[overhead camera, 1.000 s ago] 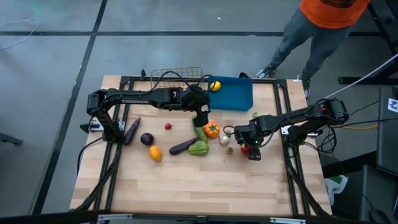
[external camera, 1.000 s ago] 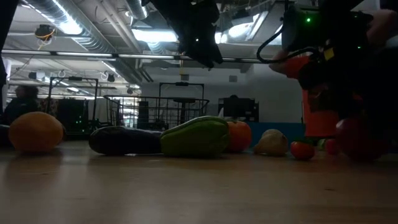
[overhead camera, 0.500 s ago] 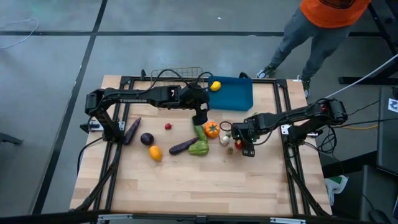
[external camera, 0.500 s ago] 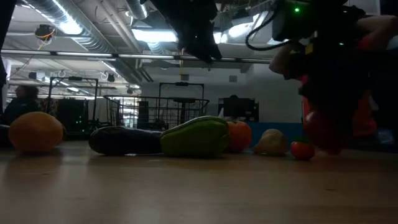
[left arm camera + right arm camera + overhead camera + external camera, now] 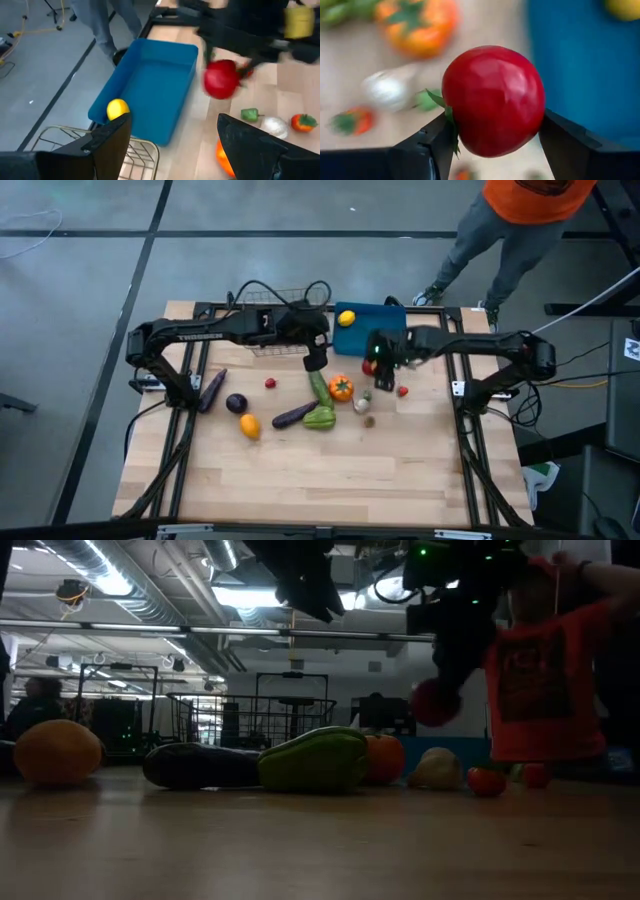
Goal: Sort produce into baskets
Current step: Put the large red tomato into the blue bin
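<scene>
My right gripper (image 5: 372,366) is shut on a red tomato (image 5: 492,100), above the table just near of the blue bin (image 5: 378,332); the tomato also shows in the low view (image 5: 432,703) and the left wrist view (image 5: 220,79). A yellow lemon (image 5: 346,318) lies in the bin. My left gripper (image 5: 314,360) is open and empty above the table, near of the wire basket (image 5: 262,301). An orange tomato (image 5: 341,388), cucumber (image 5: 320,387), green pepper (image 5: 320,418), eggplant (image 5: 293,416) and garlic (image 5: 361,405) lie on the table. My right gripper pinches the red tomato between its two fingers, one on each opposite side (image 5: 451,125). The green stem leaf (image 5: 438,99) sticks out beside one finger. The tomato hangs at the gripper's lower end, lifted clear of the table (image 5: 432,703).
More produce lies at the left: a long eggplant (image 5: 212,388), a round purple one (image 5: 236,403), an orange fruit (image 5: 249,425), a red berry (image 5: 270,383). A small red piece (image 5: 403,390) lies right of the garlic. A person in orange (image 5: 520,200) stands beyond the far right corner.
My right gripper has gone up and toward the table's far edge and left, toward the blue bin, carrying the red tomato lifted clear of the table. My left gripper has risen a little and gone slightly toward the far edge.
</scene>
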`<state>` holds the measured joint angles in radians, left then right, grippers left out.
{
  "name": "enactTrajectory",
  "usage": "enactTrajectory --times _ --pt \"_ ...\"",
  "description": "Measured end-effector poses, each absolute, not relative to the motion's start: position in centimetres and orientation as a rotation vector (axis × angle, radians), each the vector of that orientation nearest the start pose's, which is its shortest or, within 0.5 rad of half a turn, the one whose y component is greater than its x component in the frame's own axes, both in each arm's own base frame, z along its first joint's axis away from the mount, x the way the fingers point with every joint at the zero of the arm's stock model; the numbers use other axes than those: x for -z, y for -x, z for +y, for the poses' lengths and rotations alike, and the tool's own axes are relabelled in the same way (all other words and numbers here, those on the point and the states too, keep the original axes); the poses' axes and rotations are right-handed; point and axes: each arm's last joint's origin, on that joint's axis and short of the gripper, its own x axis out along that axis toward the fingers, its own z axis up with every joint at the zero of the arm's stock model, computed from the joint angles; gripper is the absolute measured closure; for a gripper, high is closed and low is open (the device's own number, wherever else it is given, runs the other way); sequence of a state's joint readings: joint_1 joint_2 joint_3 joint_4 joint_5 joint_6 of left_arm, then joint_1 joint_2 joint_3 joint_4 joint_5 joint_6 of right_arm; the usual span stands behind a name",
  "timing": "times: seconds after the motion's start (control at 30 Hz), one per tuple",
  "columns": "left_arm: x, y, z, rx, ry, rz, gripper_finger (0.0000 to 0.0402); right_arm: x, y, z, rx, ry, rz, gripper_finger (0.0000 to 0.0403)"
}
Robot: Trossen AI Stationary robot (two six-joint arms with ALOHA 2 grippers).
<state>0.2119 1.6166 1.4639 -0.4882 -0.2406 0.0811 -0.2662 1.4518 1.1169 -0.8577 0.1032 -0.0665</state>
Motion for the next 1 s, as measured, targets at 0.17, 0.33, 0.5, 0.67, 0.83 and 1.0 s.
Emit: enactTrajectory --times 0.17,0.33,0.5,0.67,0.83,1.0 --pt "-33.5 -34.7 8.1 -0.409 -0.086 0.663 0.0109 -25.7 -25.6 -11.6 0.415 -0.013 1.166 0.0161" --pt "-33.3 -34.6 8.0 -0.407 -0.079 0.689 0.0109 -25.0 -24.7 -15.3 0.501 -0.056 1.163 0.0156" --pt "-33.2 -34.5 7.9 -0.412 -0.059 0.698 0.0109 -22.8 -24.4 -18.3 0.547 -0.139 1.201 0.0155" --pt "-33.2 -34.6 7.5 -0.401 -0.063 0.698 0.0109 -20.1 -24.4 -21.1 0.596 -0.186 1.23 0.0154" --pt "-33.2 -34.7 7.0 -0.386 -0.068 0.697 0.0109 -18.6 -24.0 -22.6 0.626 -0.22 1.257 0.0153" --pt "-33.2 -34.8 6.5 -0.372 -0.072 0.696 0.0109 -18.1 -23.9 -22.7 0.628 -0.228 1.275 0.0152"
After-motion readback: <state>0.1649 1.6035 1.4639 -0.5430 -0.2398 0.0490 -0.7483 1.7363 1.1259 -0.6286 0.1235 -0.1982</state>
